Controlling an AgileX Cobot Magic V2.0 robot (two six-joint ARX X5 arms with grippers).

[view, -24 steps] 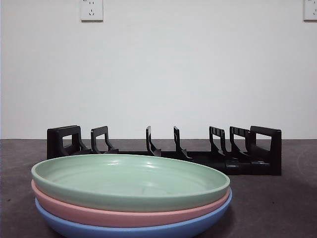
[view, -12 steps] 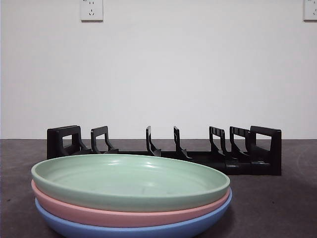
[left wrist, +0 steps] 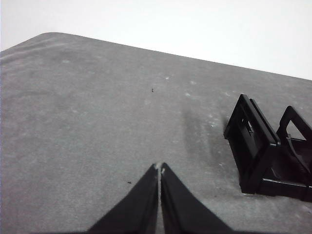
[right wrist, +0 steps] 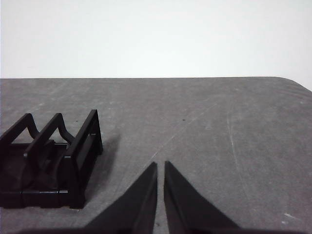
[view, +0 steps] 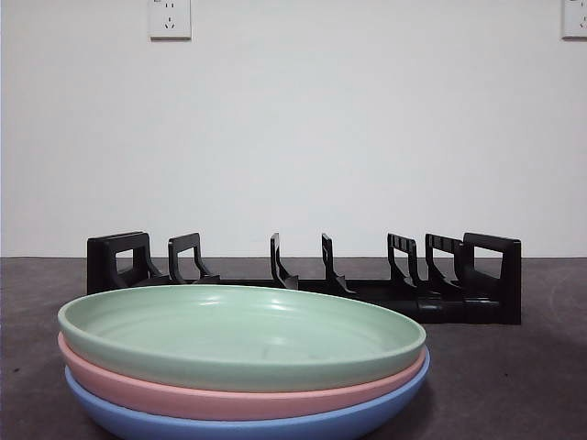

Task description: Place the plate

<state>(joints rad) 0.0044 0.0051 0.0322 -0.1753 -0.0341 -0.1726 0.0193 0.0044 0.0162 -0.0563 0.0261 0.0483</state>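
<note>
Three plates lie stacked at the front of the table: a green plate (view: 240, 332) on top, a pink plate (view: 183, 396) under it and a blue plate (view: 275, 427) at the bottom. Behind them stands a black slotted plate rack (view: 312, 275), with nothing in it. Neither arm shows in the front view. My left gripper (left wrist: 159, 168) is shut and empty above bare table, with one end of the rack (left wrist: 265, 146) beside it. My right gripper (right wrist: 160, 165) is shut and empty, with the rack's other end (right wrist: 53, 156) beside it.
The table top (view: 514, 376) is dark grey, with a white wall behind it. Two wall sockets (view: 170, 18) sit high on the wall.
</note>
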